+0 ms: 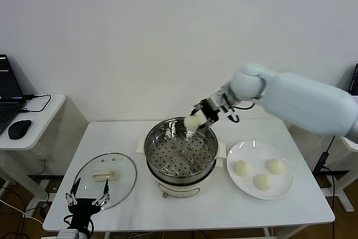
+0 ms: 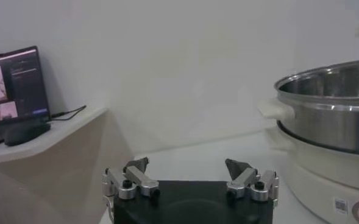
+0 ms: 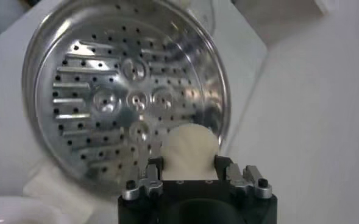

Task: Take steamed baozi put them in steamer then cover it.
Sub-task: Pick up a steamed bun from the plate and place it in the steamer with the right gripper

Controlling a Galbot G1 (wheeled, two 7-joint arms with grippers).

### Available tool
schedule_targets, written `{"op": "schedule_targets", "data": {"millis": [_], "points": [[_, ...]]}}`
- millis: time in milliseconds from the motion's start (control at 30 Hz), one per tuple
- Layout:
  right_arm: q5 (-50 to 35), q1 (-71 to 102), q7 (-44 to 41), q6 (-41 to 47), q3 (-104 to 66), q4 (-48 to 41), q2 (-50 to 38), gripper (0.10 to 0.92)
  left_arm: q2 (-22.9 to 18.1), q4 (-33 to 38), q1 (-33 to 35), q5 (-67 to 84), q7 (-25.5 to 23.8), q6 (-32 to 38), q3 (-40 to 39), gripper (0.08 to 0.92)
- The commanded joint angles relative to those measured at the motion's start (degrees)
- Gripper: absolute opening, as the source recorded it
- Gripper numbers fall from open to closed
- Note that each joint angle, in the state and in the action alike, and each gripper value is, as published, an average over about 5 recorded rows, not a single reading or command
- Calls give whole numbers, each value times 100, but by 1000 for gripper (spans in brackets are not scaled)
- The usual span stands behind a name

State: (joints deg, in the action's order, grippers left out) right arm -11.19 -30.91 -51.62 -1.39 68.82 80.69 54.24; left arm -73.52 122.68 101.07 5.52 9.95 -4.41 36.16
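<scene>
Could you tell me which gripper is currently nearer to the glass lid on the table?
Left. The left gripper hovers open at the near edge of the glass lid; the right gripper holds a bun above the steamer, farther away.

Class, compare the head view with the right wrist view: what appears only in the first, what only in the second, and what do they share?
Only the head view shows the three baozi on the plate, the whole glass cover lying on the table, and the open left gripper parked near it. Only the right wrist view shows the steamer's perforated bottom from straight above. Both show the right gripper shut on one baozi above the steamer's rim.
</scene>
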Motion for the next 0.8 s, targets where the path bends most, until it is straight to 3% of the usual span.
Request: {"op": "schedule_targets", "data": {"millis": [33, 567, 800], "points": [[721, -63, 194, -766, 567, -255, 919, 540, -2, 24, -1, 12, -2, -4, 38, 823], [2657, 665, 628, -1934, 387, -1327, 1488, 541, -12, -14, -68, 21, -16, -10, 107, 823], [2853, 719, 681, -2136, 345, -1523, 1555, 548, -16, -23, -99, 22, -24, -14, 101, 823]]}}
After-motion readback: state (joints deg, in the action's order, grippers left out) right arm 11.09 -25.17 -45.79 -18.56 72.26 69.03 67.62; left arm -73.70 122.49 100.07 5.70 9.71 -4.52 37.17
